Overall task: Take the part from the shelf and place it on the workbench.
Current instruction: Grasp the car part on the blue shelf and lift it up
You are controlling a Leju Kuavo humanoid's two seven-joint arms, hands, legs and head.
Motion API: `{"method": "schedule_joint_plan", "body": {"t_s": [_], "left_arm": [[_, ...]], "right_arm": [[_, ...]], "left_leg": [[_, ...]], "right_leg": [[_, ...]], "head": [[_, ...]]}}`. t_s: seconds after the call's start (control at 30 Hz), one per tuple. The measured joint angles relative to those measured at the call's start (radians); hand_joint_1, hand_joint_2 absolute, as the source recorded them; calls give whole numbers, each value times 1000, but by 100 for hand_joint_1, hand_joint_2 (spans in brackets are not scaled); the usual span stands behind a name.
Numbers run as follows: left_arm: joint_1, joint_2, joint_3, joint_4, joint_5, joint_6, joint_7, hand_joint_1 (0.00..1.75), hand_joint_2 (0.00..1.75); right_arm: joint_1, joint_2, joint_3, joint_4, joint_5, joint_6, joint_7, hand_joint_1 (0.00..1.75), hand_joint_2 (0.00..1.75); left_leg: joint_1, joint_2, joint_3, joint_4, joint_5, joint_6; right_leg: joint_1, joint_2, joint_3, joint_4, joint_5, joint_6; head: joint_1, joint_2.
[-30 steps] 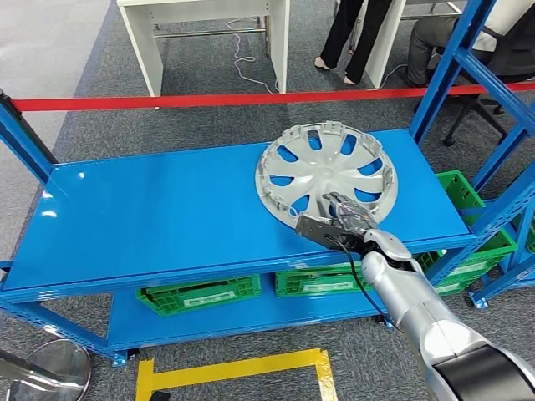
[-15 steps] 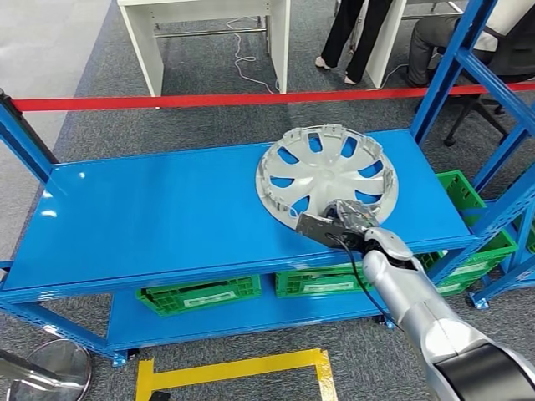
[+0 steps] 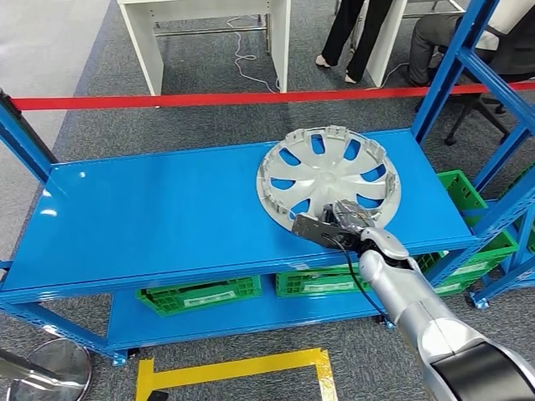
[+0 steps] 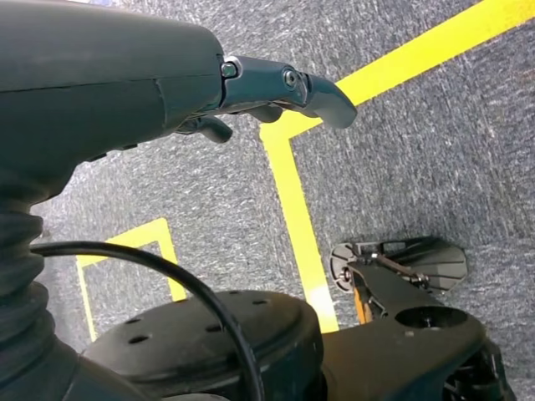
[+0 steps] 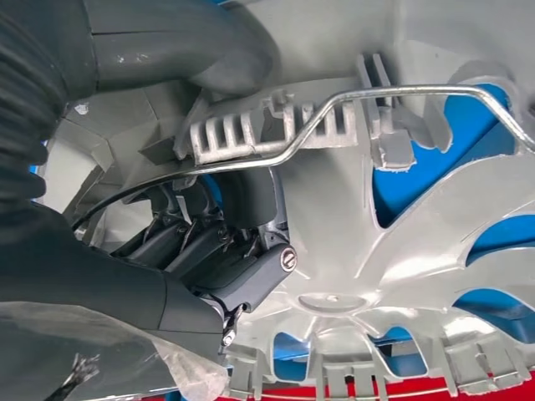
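Hubcap (image 3: 328, 173) without legible writing

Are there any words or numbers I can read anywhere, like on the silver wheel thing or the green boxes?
None can be read.
Green crates under the blue shelf: pale label strips on their fronts, too small and blurred to read.
Silver wheel cover, held at its near rim by the right hand: no writing shows, in the head view or up close in the right wrist view.
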Motion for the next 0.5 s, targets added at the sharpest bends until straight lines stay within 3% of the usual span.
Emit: {"method": "schedule_joint_plan", "body": {"t_s": [0.5], "left_arm": [[-1, 3, 0, 0, 0, 2, 1, 0, 175]], "right_arm": [[5, -3, 3, 0, 0, -28, -7, 175, 175]], "left_leg": [[0, 0, 0, 0, 0, 0]], "right_leg": [[0, 0, 0, 0, 0, 0]], "head": [[0, 0]]}}
